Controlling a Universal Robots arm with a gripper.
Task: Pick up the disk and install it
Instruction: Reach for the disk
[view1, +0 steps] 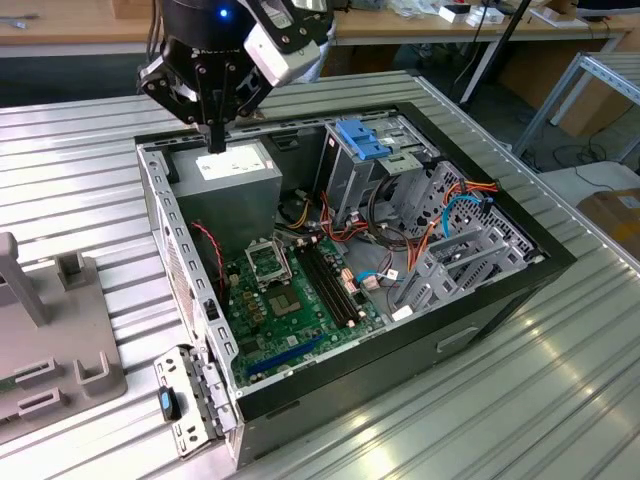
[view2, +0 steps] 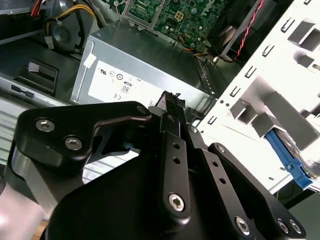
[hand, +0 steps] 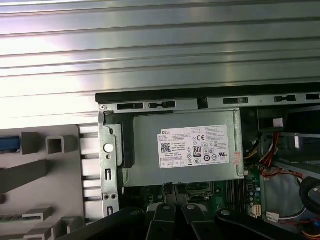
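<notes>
Hovering just above the grey power supply in a corner of the open computer case, the gripper points straight down, its fingers pressed together and pinching nothing. The disk lies outside the case, beyond the perforated side wall, by the grey fixture. In the second wrist view its blue bracket edge shows there, well apart from the gripper. Inside the case, a blue plastic piece tops the drive cage.
</notes>
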